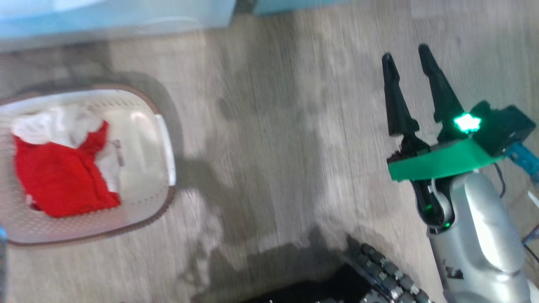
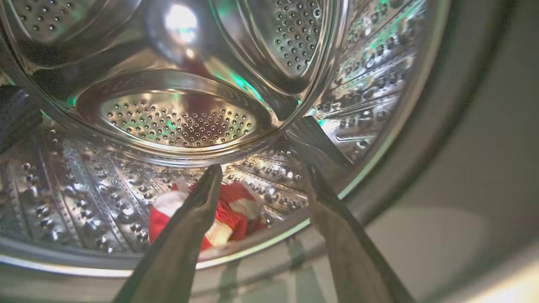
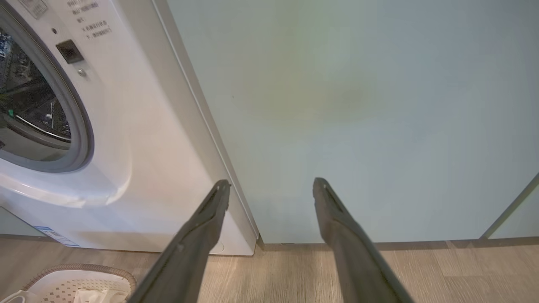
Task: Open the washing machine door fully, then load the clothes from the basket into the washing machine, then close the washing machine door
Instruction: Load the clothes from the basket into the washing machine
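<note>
Your left gripper (image 2: 263,169) was spread wide, empty, inside the drum (image 2: 177,122); one red garment (image 2: 236,200) lay just under its tips. More clothes (image 1: 59,176) sat in the basket (image 1: 145,185), leftward, nearer that arm; right gripper (image 1: 405,52) also open, empty.

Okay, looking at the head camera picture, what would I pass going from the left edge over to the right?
A cream-white perforated plastic basket with a brown rim, holding the red and white clothes → bare grey wood-grain floor → the right gripper, its two long black fingers spread open.
</note>
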Controlling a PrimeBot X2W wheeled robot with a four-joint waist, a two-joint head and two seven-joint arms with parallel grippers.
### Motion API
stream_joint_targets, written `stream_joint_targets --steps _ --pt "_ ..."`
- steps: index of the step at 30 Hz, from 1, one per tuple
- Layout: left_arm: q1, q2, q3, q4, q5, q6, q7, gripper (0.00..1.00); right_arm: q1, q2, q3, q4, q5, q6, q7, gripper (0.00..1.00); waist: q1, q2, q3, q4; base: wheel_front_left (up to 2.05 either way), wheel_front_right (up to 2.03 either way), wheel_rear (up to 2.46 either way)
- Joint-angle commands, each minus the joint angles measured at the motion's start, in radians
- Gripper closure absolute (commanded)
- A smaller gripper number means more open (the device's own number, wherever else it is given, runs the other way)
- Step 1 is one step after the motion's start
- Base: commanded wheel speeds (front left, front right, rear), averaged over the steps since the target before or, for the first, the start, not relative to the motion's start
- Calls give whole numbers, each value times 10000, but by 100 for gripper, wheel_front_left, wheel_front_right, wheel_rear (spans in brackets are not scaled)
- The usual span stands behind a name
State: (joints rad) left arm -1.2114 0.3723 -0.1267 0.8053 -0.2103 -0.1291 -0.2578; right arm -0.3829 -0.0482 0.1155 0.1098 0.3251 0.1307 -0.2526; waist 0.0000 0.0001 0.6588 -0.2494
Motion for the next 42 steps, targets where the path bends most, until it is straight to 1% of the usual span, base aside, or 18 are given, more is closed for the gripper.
stream_joint_targets --steps 1,9,10,11,14,17,24,29,34,42 --pt "85 389 241 -405 -39 6 -39 0 360 -20 104 -236 -82 0 -92 0 0 -1 -649 417 0 0 0" --pt "2759 -668 493 -1530 -259 -9 -39 0 996 -20 -409 -37 -574 0 -92 0 0 -1 -2445 1219 0 0 0" --pt "3503 -959 545 -1878 -267 -10 -39 0 1194 -20 -519 20 -649 0 -92 0 0 -1 -2914 1398 0 0 0" --pt "3503 -959 545 -1878 -267 -10 -39 0 1194 -20 -519 20 -649 0 -92 0 0 -1 -2914 1398 0 0 0" --pt "4556 -1336 460 -2415 -272 -12 -39 0 1517 -20 -692 77 -715 0 -92 0 0 -1 -3565 1669 0 0 0" --pt "5537 -1495 279 -2964 -173 -13 -39 0 1819 -20 -738 125 -785 0 -92 0 0 -1 -4183 1857 0 0 0" --pt "7657 -2086 423 -4098 -90 -14 -39 0 2477 -20 -876 238 -789 0 -92 0 0 -1 -5414 2178 0 0 0" --pt "8900 -2573 791 -4797 127 17 -39 0 2946 -20 -957 235 -756 0 -92 0 0 -1 -6033 2366 0 0 0" --pt "9817 -2956 1068 -5555 169 26 -39 0 3274 -20 -926 232 -759 0 -92 0 0 -1 -6443 2445 0 0 0" --pt "10662 -3189 1060 -6557 321 13 -40 0 3459 -20 -947 110 -736 0 -92 0 0 -1 -6657 2454 0 0 0"
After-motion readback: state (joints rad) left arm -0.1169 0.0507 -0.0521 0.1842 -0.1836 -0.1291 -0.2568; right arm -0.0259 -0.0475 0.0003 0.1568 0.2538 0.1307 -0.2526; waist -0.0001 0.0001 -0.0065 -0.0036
